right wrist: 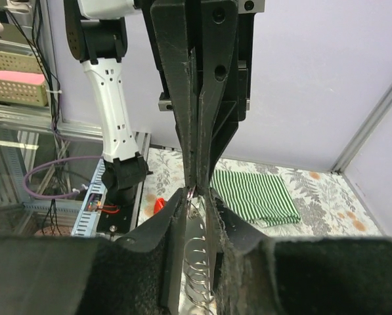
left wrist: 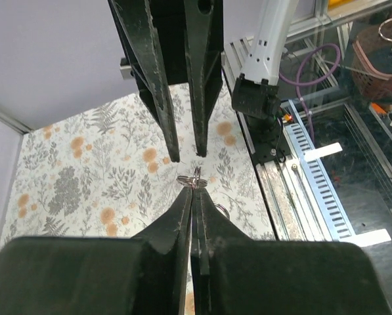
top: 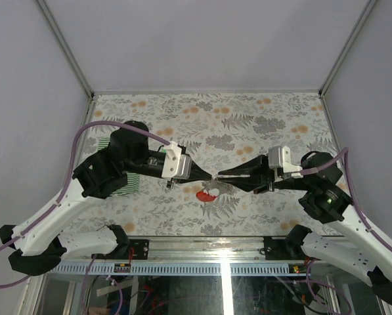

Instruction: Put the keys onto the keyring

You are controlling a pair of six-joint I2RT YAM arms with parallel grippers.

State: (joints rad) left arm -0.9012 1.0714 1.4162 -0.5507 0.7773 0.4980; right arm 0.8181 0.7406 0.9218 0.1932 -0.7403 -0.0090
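My left gripper [left wrist: 194,191] is shut on a small silvery keyring [left wrist: 196,178] and holds it above the table. The ring sticks out just past the fingertips. My right gripper [left wrist: 187,155] faces it tip to tip, with its jaws a little apart just short of the ring and nothing between them. In the top view the two grippers [top: 207,174] [top: 219,176] meet at mid-table. In the right wrist view my right fingers [right wrist: 177,210] flank the keyring [right wrist: 193,192] under the shut left gripper [right wrist: 197,182]. A red-tagged key [top: 207,195] hangs below the grippers. Other keys are not visible.
A folded green-and-white striped cloth [right wrist: 253,195] lies on the floral table, partly under the left arm in the top view [top: 126,184]. The red tag also shows in the right wrist view [right wrist: 157,205]. Grey walls [top: 202,39] enclose the table.
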